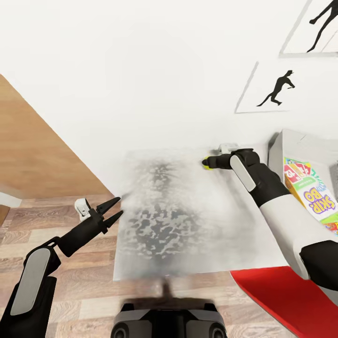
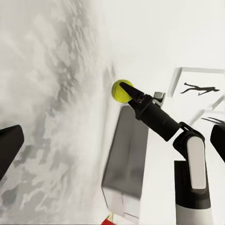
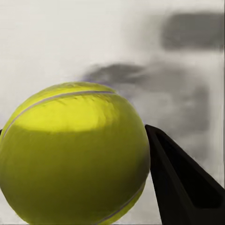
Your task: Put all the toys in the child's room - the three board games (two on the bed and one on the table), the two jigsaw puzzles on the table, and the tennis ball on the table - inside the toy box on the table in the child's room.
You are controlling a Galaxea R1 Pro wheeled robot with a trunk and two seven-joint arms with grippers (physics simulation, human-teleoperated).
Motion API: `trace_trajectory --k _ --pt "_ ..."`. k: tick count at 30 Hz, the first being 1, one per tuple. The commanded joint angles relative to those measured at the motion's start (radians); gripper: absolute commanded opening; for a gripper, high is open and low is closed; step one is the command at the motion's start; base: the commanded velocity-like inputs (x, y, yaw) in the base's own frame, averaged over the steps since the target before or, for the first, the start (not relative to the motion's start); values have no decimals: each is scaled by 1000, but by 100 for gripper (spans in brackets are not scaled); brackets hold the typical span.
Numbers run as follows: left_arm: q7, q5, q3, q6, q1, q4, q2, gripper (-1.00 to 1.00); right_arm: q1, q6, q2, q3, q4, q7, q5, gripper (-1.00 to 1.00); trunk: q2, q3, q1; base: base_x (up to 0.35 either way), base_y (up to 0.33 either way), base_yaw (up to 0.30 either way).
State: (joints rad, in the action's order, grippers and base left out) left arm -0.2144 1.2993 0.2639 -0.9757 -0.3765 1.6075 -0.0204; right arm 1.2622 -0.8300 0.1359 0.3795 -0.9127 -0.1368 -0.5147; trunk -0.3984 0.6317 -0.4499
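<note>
My right gripper (image 1: 206, 163) is shut on the small yellow-green tennis ball (image 1: 205, 163) and holds it over the far part of the mottled pale grey table (image 1: 178, 220), close to the white wall. The ball (image 3: 75, 154) looms large in the right wrist view beside one dark finger (image 3: 183, 187). The left wrist view shows the ball (image 2: 120, 92) pinched at the right gripper's tip. At the right stands the pale grey toy box (image 1: 278, 152) with a yellow-green board game (image 1: 317, 199) and a smaller one (image 1: 296, 171) lying in it. My left gripper (image 1: 118, 206) hangs open and empty at the table's left edge.
Two framed silhouette pictures (image 1: 274, 89) hang on the white wall behind the table. A wooden panel (image 1: 33, 150) and wood floor (image 1: 70, 286) lie to the left. A red surface (image 1: 281, 295) shows at the lower right. My base (image 1: 166, 321) stands a little back from the table's near edge.
</note>
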Motion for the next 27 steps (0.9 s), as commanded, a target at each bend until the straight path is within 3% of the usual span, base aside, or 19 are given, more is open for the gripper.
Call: trace_trajectory --k 1,11,22,27 --pt "-8 -8 1 -4 -1 0 0 100 0 -16 1 4 -11 -12 -13 -100 -2 1 0 -214 -69 0" --pt "-11 -8 1 -4 -1 0 0 100 -17 -83 3 -9 -105 -15 -13 -100 -2 -7 0 -98 -32 0" --pt "-11 -8 1 -4 -1 0 2 100 -40 -217 3 -73 -260 -16 -13 -100 -2 -24 0 -18 -6 0" --pt "-11 -8 1 -4 -1 0 2 100 -42 -217 3 -101 -322 -15 -15 -100 -2 -32 0 -4 -1 0"
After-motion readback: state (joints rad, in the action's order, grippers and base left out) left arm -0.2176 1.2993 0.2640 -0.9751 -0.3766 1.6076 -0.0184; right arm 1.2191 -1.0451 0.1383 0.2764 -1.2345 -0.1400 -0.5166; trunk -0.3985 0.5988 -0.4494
